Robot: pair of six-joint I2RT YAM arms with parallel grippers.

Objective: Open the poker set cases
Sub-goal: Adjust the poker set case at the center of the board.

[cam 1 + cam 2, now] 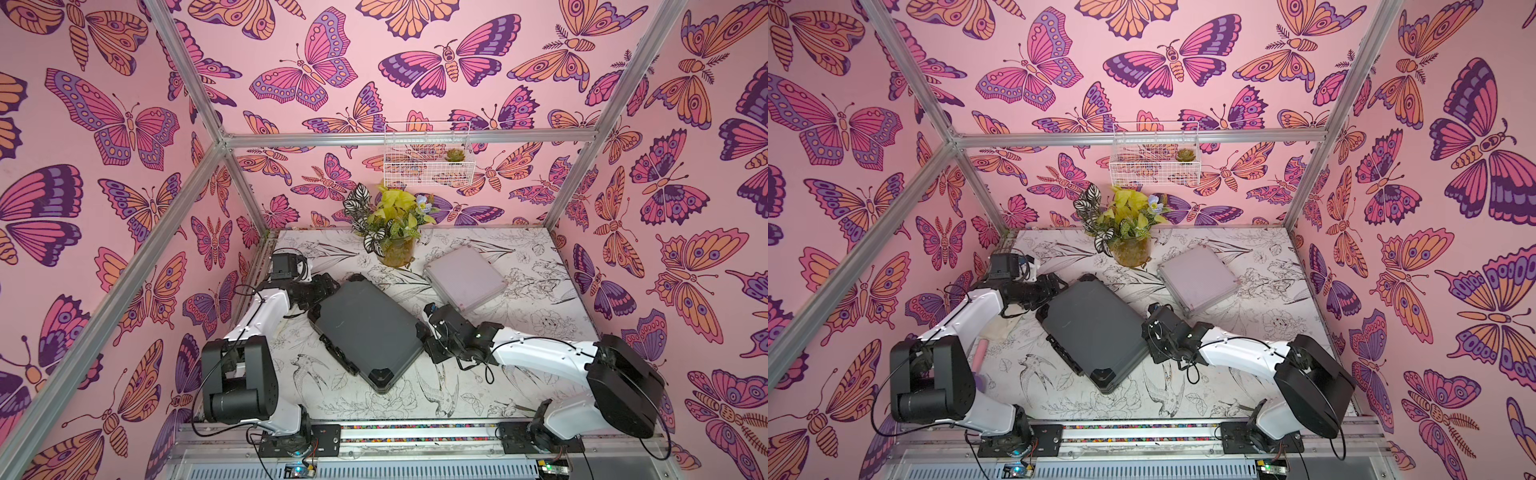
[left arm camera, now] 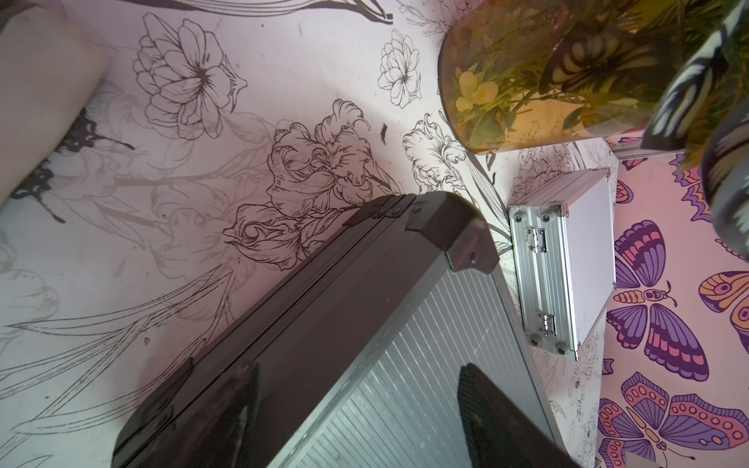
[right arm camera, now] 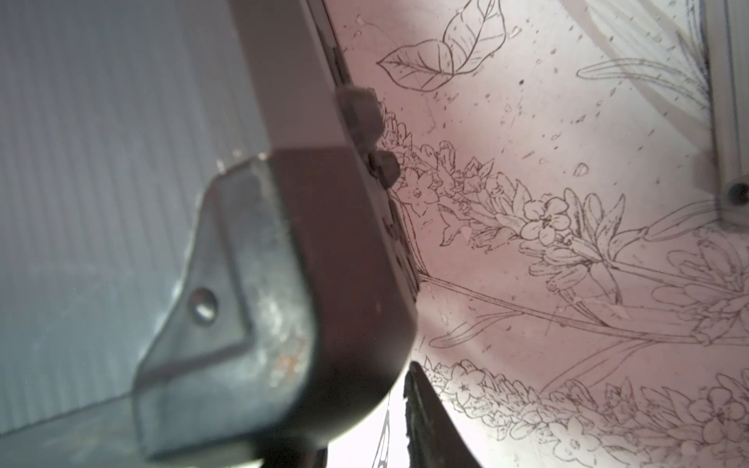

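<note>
L gripper jaws wide astride grey case edge — R gripper jaws unclear

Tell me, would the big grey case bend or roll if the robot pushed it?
Probably neither. The big grey case looks stiff, with ribbed panels and hard black corner caps. Lying flat on the table, it would likely slide, not tip.

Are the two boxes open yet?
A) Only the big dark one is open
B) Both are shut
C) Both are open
B: the grey case and the silver case both lie flat with their lids down, and no black inside shows.
</note>
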